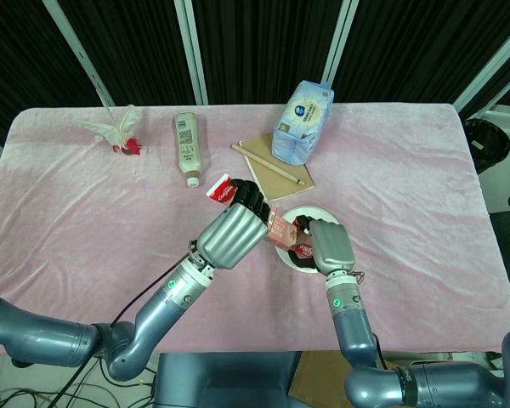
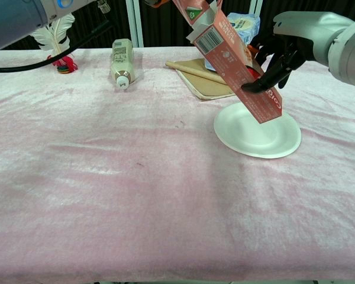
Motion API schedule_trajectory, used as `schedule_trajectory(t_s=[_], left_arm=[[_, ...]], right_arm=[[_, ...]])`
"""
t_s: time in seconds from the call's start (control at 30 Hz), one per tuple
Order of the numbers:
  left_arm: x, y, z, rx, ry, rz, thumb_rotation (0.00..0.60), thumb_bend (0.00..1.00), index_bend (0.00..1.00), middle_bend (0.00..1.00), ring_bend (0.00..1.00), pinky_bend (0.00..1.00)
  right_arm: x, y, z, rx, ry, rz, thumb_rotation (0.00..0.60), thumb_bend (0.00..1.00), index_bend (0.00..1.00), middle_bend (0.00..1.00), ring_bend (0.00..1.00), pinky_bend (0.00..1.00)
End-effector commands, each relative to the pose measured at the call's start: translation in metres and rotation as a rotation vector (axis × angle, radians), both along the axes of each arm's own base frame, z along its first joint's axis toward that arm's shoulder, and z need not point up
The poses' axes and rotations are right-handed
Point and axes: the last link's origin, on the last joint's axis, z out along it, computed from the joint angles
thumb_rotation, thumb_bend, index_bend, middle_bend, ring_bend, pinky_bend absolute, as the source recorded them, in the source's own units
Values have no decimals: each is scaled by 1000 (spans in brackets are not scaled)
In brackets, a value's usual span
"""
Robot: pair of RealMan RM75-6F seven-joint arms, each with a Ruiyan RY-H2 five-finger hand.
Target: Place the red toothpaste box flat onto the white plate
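The red toothpaste box (image 2: 236,62) hangs steeply tilted, its lower end over the white plate (image 2: 248,139). My left hand (image 1: 232,235) grips the toothpaste tube, its cap end going into the box's open upper end, and the tube's flat end sticks out past its fingers. My right hand (image 2: 284,44) holds the lower part from the right, fingers pressed on the box's side. In the head view the right hand (image 1: 326,244) covers much of the plate (image 1: 313,212), and only a short piece of the box (image 1: 282,231) shows between the hands. Whether the box touches the plate I cannot tell.
A beige lotion bottle (image 1: 186,146) lies at the back left, with a feather toy (image 1: 117,132) beyond it. A notebook with a wooden stick (image 1: 276,166) lies just behind the plate, and a blue-white packet (image 1: 303,121) stands behind that. Pink cloth covers the table.
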Motion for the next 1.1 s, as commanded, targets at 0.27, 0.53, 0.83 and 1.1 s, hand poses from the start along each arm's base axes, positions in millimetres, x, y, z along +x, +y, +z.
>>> schedule_trajectory(t_s=[0.27, 0.53, 0.83, 1.1], left_arm=[[5, -3, -3, 19, 38, -76, 600, 413, 588, 476, 325, 410], [11, -3, -2, 16, 34, -139, 600, 311, 489, 394, 285, 369], [12, -3, -2, 16, 22, -143, 600, 77, 328, 279, 198, 286], [17, -6, 4, -13, -56, -148, 600, 16, 233, 242, 178, 267]], right_arm=[[2, -1, 1, 2, -41, -26, 600, 324, 441, 461, 416, 446], [6, -3, 4, -14, -117, -57, 600, 324, 441, 461, 416, 446], [8, -4, 6, -18, -175, -87, 600, 326, 441, 461, 416, 446], [6, -7, 9, -34, -222, -108, 600, 333, 441, 461, 415, 446]])
